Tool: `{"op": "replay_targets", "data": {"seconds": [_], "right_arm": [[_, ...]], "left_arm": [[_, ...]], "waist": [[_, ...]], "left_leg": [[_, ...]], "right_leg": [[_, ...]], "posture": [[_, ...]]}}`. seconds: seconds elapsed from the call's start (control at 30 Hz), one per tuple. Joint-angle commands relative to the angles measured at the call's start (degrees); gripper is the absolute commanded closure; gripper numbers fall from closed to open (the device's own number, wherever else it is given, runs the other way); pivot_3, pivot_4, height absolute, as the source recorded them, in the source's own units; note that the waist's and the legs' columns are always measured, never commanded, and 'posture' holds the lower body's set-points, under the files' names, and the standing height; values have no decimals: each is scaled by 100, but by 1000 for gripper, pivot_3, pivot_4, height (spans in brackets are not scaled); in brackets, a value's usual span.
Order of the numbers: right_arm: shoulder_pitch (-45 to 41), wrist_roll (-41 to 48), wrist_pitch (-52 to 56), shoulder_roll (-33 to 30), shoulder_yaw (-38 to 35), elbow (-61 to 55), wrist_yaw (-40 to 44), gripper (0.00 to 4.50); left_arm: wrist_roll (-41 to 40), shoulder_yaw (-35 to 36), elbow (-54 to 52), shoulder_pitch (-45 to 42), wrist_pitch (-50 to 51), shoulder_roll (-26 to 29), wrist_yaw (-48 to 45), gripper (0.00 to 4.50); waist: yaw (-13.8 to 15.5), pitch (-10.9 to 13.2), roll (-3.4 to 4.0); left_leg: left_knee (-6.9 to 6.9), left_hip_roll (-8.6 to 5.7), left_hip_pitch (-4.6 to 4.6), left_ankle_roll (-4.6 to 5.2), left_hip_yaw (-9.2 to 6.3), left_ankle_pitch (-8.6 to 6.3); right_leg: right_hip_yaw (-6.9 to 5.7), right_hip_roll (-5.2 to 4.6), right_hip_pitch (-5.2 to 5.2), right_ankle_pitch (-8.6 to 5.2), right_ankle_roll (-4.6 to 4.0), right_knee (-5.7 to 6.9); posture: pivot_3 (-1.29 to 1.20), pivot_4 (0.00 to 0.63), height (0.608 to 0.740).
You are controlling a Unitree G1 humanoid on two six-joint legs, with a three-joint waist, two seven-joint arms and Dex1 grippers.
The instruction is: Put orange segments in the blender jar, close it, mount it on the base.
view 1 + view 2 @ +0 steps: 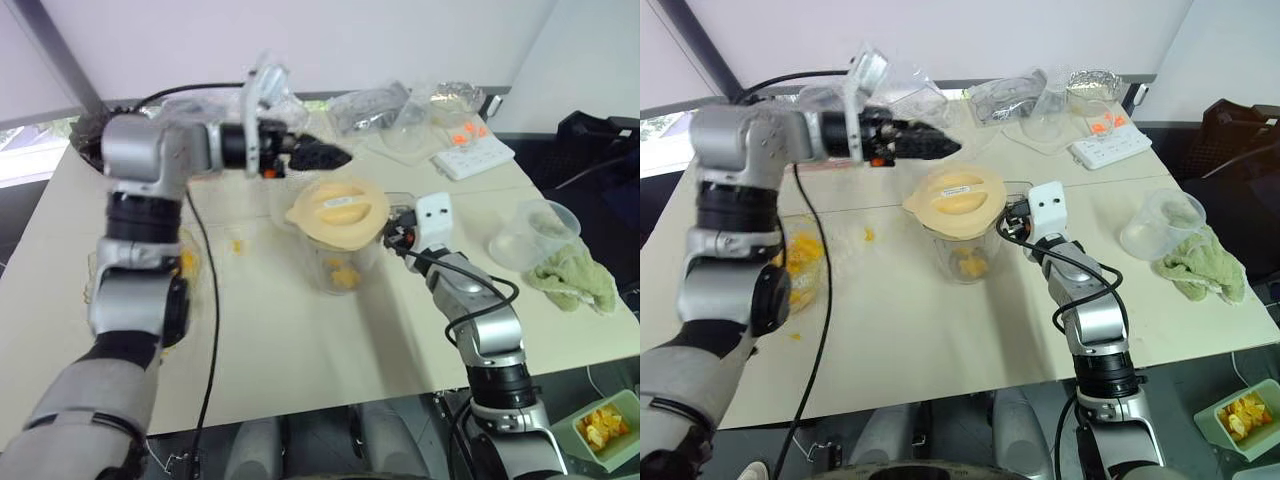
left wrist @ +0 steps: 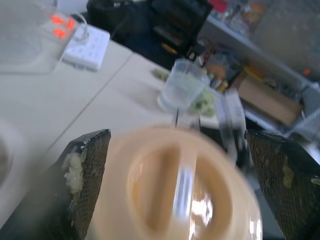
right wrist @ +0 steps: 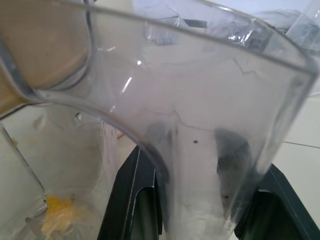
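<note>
Blender jar (image 1: 345, 255) stands upright mid-tabletop, cream lid (image 1: 338, 209) on top, orange segments (image 1: 343, 274) inside; my right gripper (image 1: 402, 236) is clamped on its handle; left gripper (image 1: 322, 156), jaws wide and empty, hovers just above and behind the lid; the base stands behind the jar.

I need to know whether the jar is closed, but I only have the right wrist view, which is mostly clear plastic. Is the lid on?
Observer: Yes, the flat cream round lid sits across the mouth of the tall clear plastic blender jar.
Operator: Is the left gripper holding that lid?
Observer: No. The left gripper is open, above and behind the lid, apart from it.
Operator: Any fruit outside the jar?
Observer: Yes, yellow-orange orange segments lie in the shallow glass bowl beside the left arm.
</note>
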Motion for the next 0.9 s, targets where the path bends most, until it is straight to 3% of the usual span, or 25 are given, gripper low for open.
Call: {"op": "replay_targets", "data": {"seconds": [0.03,0.2,0.43,0.67,0.9], "right_arm": [[-348,127,23,-106,-378,-177,-38,3332],[-703,282,291,-243,-709,-227,-45,3332],[-1761,495,788,-565,-1209,23,-125,3332],[-3812,607,964,-780,-1603,1449,-442,3332],[-5500,566,11,-372,-1371,3381,-321,3332]], "left_arm": [[-238,332,-262,190,-505,143,49,36],[-478,902,-899,1091,-818,107,699,36],[-493,969,-2616,2938,-1110,62,1575,36],[-615,893,-3105,3580,-1201,-243,2204,36],[-672,764,-3230,3883,-1334,-272,2450,36]], "waist": [[37,2,-3],[7,3,-4],[-24,9,3],[-14,12,3],[-82,13,4]], "left_leg": [[5,-1,-3,-1,0,1],[6,-3,-6,-2,6,1],[-5,4,-3,-2,5,1],[5,3,-3,-8,7,5],[-14,5,-3,-7,15,5]], "right_leg": [[-1,-2,0,0,0,-1],[3,-8,1,1,1,-9],[8,-6,-10,3,-2,2],[1,-1,-8,8,-12,5],[3,0,-14,9,-12,-2]], "posture": [[0,150,740],[0,150,740],[0,150,740],[0,150,740],[0,150,740]]}}
